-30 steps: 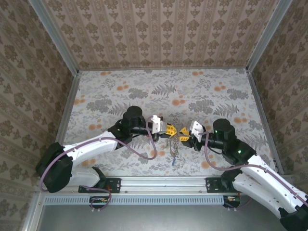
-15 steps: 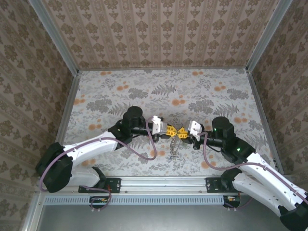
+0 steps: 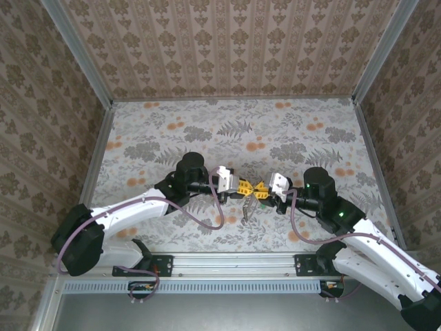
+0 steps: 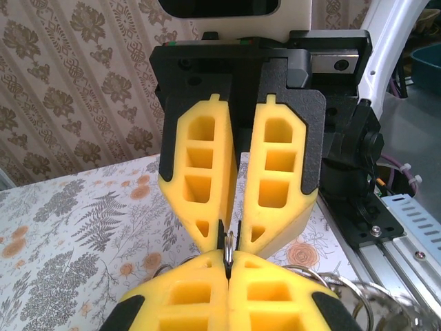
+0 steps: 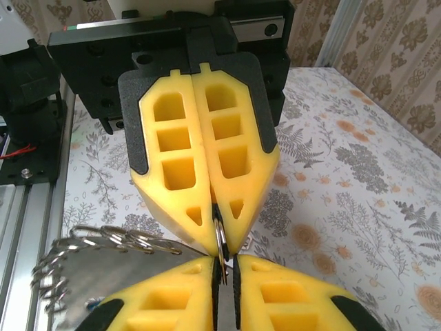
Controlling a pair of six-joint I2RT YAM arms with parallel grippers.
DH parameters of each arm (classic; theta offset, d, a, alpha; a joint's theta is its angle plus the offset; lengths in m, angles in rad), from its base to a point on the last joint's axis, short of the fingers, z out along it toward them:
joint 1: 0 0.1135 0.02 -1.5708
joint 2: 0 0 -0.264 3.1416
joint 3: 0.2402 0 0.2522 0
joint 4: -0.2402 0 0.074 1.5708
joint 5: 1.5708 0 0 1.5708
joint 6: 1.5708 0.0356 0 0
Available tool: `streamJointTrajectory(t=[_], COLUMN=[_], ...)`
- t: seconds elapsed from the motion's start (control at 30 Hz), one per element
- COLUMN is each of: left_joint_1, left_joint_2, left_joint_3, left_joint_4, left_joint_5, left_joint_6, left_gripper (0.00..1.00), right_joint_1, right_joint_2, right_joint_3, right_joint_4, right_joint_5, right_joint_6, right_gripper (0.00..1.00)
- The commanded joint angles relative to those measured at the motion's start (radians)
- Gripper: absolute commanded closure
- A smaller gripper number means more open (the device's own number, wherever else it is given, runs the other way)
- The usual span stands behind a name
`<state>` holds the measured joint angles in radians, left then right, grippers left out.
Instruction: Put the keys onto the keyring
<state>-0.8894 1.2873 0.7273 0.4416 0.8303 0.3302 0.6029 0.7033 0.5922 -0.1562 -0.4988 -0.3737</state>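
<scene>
Above the table's near middle, my left gripper (image 3: 248, 187) and right gripper (image 3: 260, 190) meet tip to tip. In the left wrist view, the left gripper (image 4: 228, 261) is shut on the edge of a thin metal ring, the keyring (image 4: 228, 243). In the right wrist view, the right gripper (image 5: 226, 267) stands a narrow crack open around the same keyring (image 5: 220, 238), which lies against one pad. A bunch of small rings and grey metal keys (image 5: 89, 265) hangs under the tips (image 3: 246, 210). Their coloured heads are hard to make out.
The floral tabletop (image 3: 227, 131) is boxed in by patterned walls at the back and both sides. A metal rail (image 3: 227, 262) runs along the near edge under the arms. The hanging bunch sits well above the table, clear of that rail.
My right gripper has moved left until its tips meet the left gripper's, and its jaws have narrowed around the ring. The hanging bunch has drawn up shorter. The left arm has stayed put.
</scene>
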Motion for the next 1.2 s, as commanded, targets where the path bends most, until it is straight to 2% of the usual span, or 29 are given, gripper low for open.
streamJointTrajectory(t=[0.0, 0.1, 0.17, 0.2, 0.27, 0.3, 0.33, 0.47, 0.6, 0.7, 0.77, 0.8, 0.87, 0.9, 0.97, 1.0, 1.07, 1.1, 1.17], left_joint_1=[-0.019, -0.022, -0.025, -0.025, -0.021, -0.015, -0.011, -0.005, 0.003, 0.014, 0.032, 0.041, 0.053, 0.066, 0.109, 0.149, 0.244, 0.291, 0.336], left_joint_2=[-0.001, 0.001, 0.004, 0.005, 0.004, 0.001, -0.007, -0.055, -0.107, -0.157, -0.194, -0.214, -0.24, -0.248, -0.238, -0.217, -0.158, -0.121, -0.056], left_joint_3=[0.039, 0.037, 0.03, 0.026, 0.02, 0.017, 0.013, 0.003, 0.009, 0.008, 0.003, 0.005, 0.022, 0.039, 0.079, 0.109, 0.174, 0.199, 0.224], left_joint_4=[0.055, 0.057, 0.061, 0.066, 0.054, 0.033, 0.006, -0.112, -0.255, -0.365, -0.417, -0.442, -0.507, -0.57, -0.72, -0.82, -0.997, -1.065, -1.144], left_joint_5=[0.05, 0.039, 0.016, -0.012, -0.058, -0.057, -0.05, -0.068, -0.082, -0.159, -0.221, -0.262, -0.426, -0.52, -0.709, -0.778, -0.729, -0.66, -0.545], left_joint_6=[0.003, 0.0, -0.01, -0.028, -0.062, -0.063, -0.051, 0.012, 0.07, 0.088, 0.051, 0.015, -0.106, -0.18, -0.36, -0.462, -0.589, -0.648, -0.743], left_gripper=[1.0, 1.0, 1.0, 0.96, 0.64, 0.55, 0.51, 0.48, 0.47, 0.47, 0.46, 0.41, 0.28, 0.23, 0.05, 0.03, 0.12, 0.14, 0.24], right_joint_1=[0.008, 0.008, 0.008, 0.008, 0.008, 0.008, 0.008, 0.008, 0.012, 0.019, 0.027, 0.032, 0.039, 0.041, 0.043, 0.043, 0.043, 0.044, 0.044], right_joint_2=[0.019, 0.021, 0.019, 0.015, 0.005, -0.001, -0.007, 0.0, 0.015, 0.035, 0.049, 0.055, 0.061, 0.063, 0.065, 0.072, 0.09, 0.102, 0.115], right_joint_3=[0.001, -0.007, -0.012, -0.017, -0.025, -0.028, -0.025, 0.032, 0.082, 0.129, 0.16, 0.172, 0.185, 0.188, 0.192, 0.199, 0.216, 0.223, 0.23], right_joint_4=[0.061, 0.083, 0.095, 0.098, 0.093, 0.085, 0.07, -0.057, -0.165, -0.253, -0.319, -0.352, -0.376, -0.408, -0.422, -0.436, -0.462, -0.472, -0.478], right_joint_5=[-0.003, -0.008, -0.008, -0.004, 0.013, 0.023, 0.03, 0.036, 0.098, 0.153, 0.203, 0.228, 0.279, 0.3, 0.325, 0.333, 0.345, 0.349, 0.346], right_joint_6=[0.02, 0.03, 0.031, 0.027, 0.007, -0.01, -0.031, -0.158, -0.281, -0.391, -0.471, -0.514, -0.585, -0.616, -0.666, -0.691, -0.72, -0.73, -0.737], right_gripper=[0.87, 0.98, 1.0, 1.0, 1.0, 1.0, 1.0, 1.0, 1.0, 1.0, 1.0, 1.0, 1.0, 1.0, 1.0, 1.0, 1.0, 1.0, 1.0])
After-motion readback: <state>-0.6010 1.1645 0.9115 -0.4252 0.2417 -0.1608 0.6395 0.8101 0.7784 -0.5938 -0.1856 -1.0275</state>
